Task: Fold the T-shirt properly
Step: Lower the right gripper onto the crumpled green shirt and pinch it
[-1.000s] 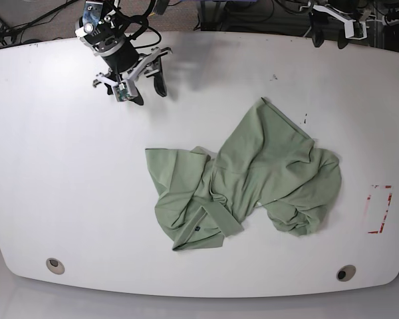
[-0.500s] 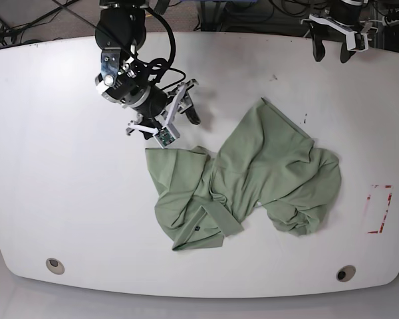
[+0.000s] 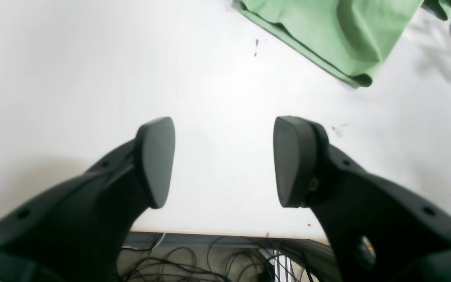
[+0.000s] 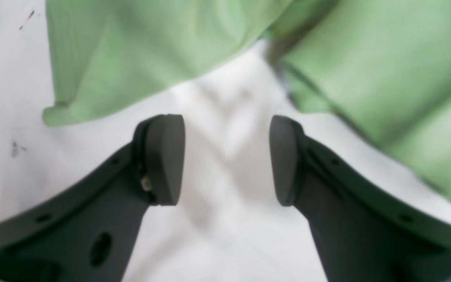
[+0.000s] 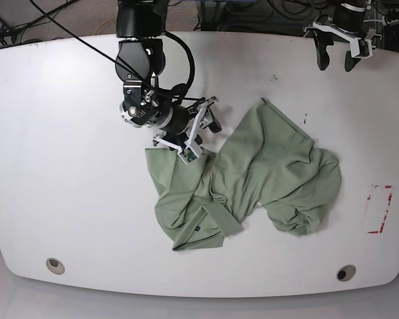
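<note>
Two grippers spread, empty. We hang right gripper [image 5: 198,130] over bare table [image 4: 217,156] between T-shirt [image 5: 253,179] flaps, ready to pinch; left gripper [image 5: 339,50] parked clear at far edge.

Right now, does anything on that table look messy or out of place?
Yes. The T-shirt lies crumpled rather than flat: its folds overlap and bunch, and one corner pokes toward the table's far edge. Small dark specks mark the white top near that corner. The right gripper hangs open at the shirt's edge.
</note>
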{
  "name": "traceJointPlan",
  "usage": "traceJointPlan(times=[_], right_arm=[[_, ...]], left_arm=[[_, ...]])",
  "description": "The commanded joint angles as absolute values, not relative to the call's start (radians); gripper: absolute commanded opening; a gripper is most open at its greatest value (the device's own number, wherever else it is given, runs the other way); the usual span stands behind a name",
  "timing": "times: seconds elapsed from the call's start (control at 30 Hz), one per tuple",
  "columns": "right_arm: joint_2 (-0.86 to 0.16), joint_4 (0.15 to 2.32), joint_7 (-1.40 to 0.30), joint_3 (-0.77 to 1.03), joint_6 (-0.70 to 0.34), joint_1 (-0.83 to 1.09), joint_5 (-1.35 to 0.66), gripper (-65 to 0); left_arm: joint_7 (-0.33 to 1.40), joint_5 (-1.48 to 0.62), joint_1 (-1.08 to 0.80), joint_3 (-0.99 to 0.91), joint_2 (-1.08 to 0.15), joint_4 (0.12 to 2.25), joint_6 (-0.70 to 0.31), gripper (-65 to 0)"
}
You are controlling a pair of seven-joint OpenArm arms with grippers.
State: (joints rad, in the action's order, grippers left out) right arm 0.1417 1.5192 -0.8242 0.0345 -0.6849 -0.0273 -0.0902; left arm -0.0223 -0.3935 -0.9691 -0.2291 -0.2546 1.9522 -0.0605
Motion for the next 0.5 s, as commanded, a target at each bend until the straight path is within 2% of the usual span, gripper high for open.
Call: traceJointPlan(times=[0.0,0.23,0.47], right_arm=[[0.153,1.483,-0.8,0.033,-0.696,-0.064,-0.113,-31.4],[0.157,1.317,-0.777,0.033,-0.687,-0.139,-0.262,-31.4],[0.157,1.204,-0.716,0.033,-0.687,-0.203,-0.282,-31.4]], left_arm=[[-0.048,-0.392,-0.983,-0.236,-0.26,1.966,-0.062,-27.6],[-0.048,-0.392,-0.983,-0.237,-0.26,1.965,-0.062,-27.6],[-0.048,-0.392,-0.983,-0.237,-0.26,1.965,-0.062,-27.6]])
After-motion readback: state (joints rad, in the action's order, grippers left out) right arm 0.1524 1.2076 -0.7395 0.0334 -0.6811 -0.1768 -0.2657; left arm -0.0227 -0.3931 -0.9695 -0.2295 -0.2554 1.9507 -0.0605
